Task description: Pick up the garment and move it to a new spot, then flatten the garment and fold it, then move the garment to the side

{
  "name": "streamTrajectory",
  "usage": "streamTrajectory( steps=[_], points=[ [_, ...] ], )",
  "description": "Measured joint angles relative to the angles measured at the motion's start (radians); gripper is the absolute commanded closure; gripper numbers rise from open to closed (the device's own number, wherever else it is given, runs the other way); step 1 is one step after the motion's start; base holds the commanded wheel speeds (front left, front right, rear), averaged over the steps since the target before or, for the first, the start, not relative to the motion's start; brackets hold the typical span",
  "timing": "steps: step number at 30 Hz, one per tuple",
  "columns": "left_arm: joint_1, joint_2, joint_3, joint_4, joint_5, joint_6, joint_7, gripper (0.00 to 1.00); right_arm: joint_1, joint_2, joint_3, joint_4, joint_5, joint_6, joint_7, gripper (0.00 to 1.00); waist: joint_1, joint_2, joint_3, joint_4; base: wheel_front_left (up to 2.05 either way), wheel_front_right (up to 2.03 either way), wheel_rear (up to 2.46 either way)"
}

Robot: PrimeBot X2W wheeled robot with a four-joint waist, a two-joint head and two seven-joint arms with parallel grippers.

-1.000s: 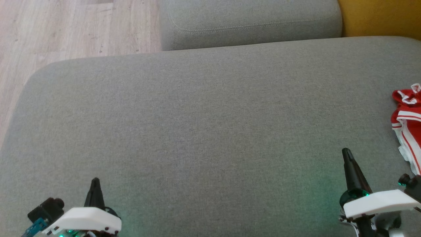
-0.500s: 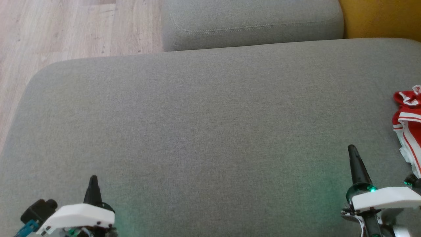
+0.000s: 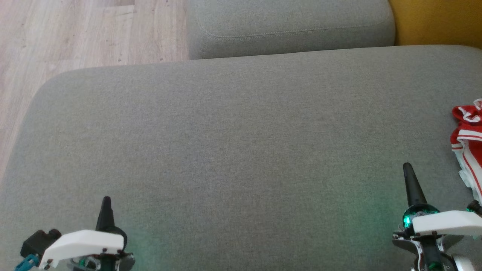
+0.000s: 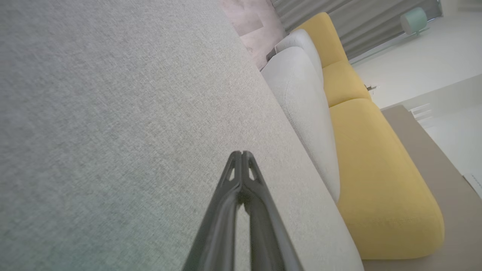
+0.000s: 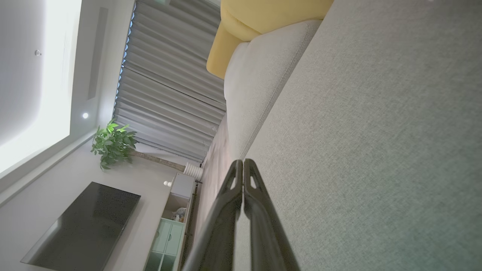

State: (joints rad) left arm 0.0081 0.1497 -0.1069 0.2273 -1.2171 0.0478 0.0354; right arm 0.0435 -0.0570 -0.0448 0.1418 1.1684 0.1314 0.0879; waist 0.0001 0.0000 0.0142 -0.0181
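Down at the near edge of the head view, the left gripper (image 3: 106, 201) sits at the lower left. Its two dark fingers are pressed tight together and hold nothing. Its tip points up over the grey sofa seat (image 3: 226, 131). The right gripper (image 3: 408, 168) is at the lower right, and its fingers are pressed together too, with nothing between them. Both wrist views show the finger pairs meeting at the tips above the grey seat. The red and white garment (image 3: 466, 145) lies bunched up on the seat at the far right edge. It is a little past the right gripper and off to its right side, near it but not touching it. It is well apart from the left gripper. The picture edge cuts the garment off, so I cannot tell what kind of clothing it is. Farther back is a grey back cushion (image 3: 290, 26), with a yellow cushion (image 3: 437, 19) to its right and pale wooden floor (image 3: 75, 34) to its left. Far away in the right wrist view are grey curtains (image 5: 169, 94), a green plant (image 5: 113, 145) and a dark flat TV screen (image 5: 83, 222).
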Motion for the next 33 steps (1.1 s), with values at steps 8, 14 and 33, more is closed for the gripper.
streamTrajectory(
  steps=[8, 14, 33],
  points=[
    [-0.009, -0.015, 0.032, 0.009, -0.079, -0.033, 0.009, 1.0, -0.014, 0.0, -0.007, 0.027, 0.091, 0.0, 0.0, 1.0, 0.0, 0.0, -0.002, 0.004, 0.0, 0.0, 0.0],
    [-0.019, -0.027, 0.05, 0.018, -0.127, -0.058, 0.016, 1.0, -0.021, 0.0, -0.016, 0.042, 0.147, 0.0, 0.0, 1.0, 0.0, 0.0, -0.004, 0.006, 0.0, 0.0, 0.0],
    [-0.049, -0.072, 0.13, 0.032, -0.313, -0.137, 0.044, 1.0, -0.064, -0.002, -0.036, 0.102, 0.363, 0.0, 0.0, 1.0, 0.0, 0.0, -0.009, 0.014, 0.0, 0.0, 0.0]
  ],
)
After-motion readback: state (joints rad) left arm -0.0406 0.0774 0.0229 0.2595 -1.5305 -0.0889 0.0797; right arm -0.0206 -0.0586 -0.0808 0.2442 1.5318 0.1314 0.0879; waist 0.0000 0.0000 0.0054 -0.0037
